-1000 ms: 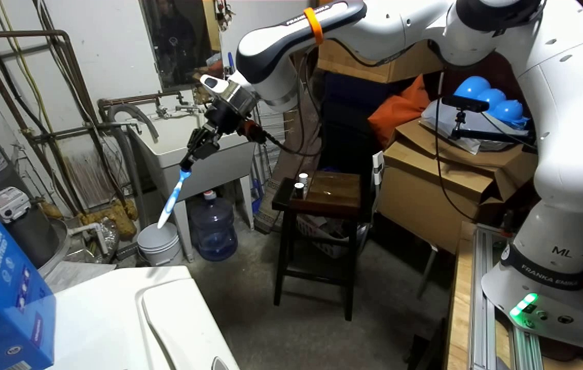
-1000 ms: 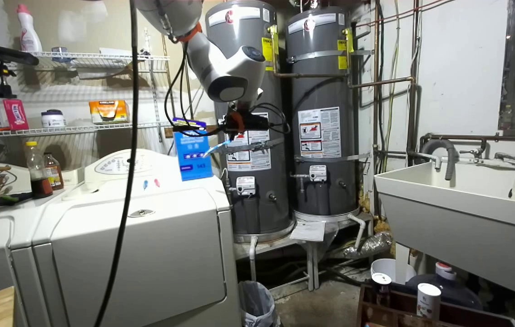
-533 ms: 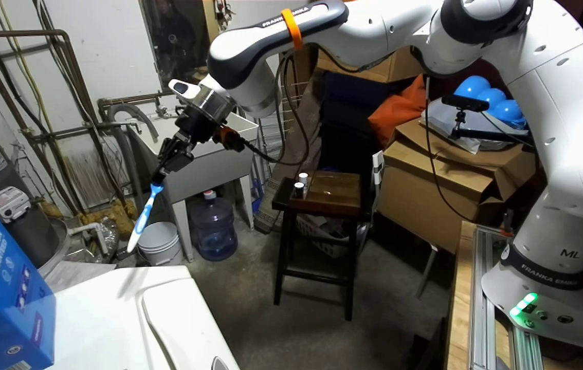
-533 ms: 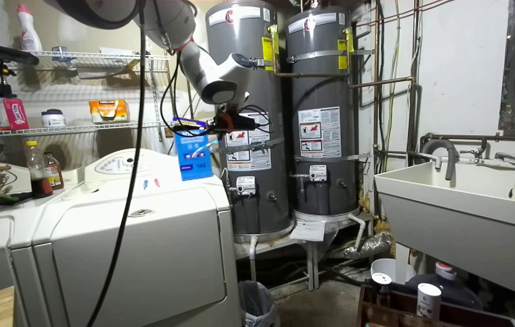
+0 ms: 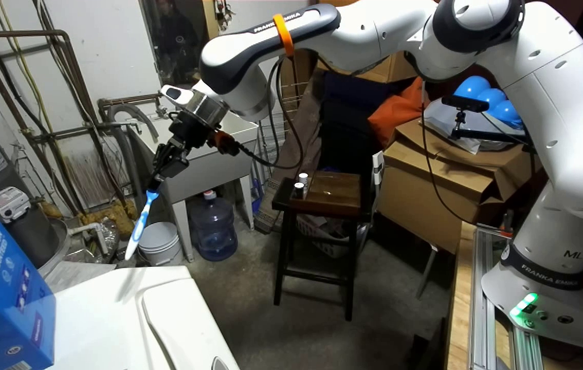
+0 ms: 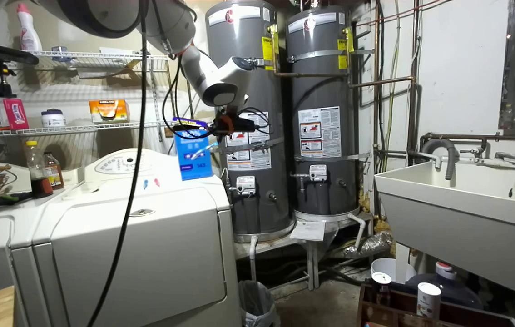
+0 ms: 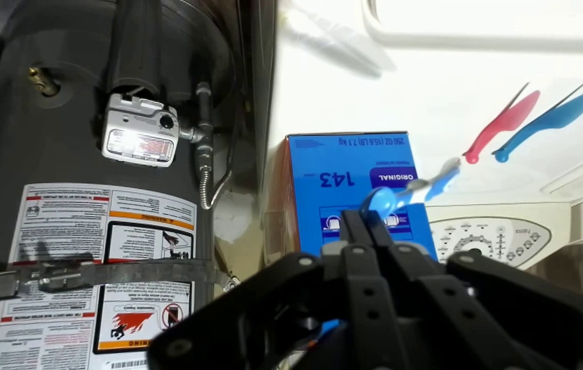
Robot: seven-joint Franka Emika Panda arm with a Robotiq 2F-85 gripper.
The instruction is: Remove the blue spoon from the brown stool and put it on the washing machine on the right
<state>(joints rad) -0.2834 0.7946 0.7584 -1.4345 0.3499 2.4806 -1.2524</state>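
At the outer end of the arm (image 5: 389,38) hung one black gripper (image 5: 154,185), its jaws narrow and clamped on one end of the blue spoon (image 5: 140,226). Blue spoon: held in the air; in an exterior view it slanted down from the gripper between six and seven o'clock, white tip apart from the top of the washing machine (image 5: 96,308); in the wrist view it reached toward two o'clock. Appliance, white: lay near six o'clock below the spoon; bore a large blue carton (image 5: 1,298) toward eight o'clock, also a slim pink piece (image 7: 502,126) and a slim dark-blue piece (image 7: 551,119), side by side. Brown stool (image 5: 338,194): stood at three o'clock from the spoon, well apart, with two white-capped containers (image 5: 299,187) at its ten o'clock corner.
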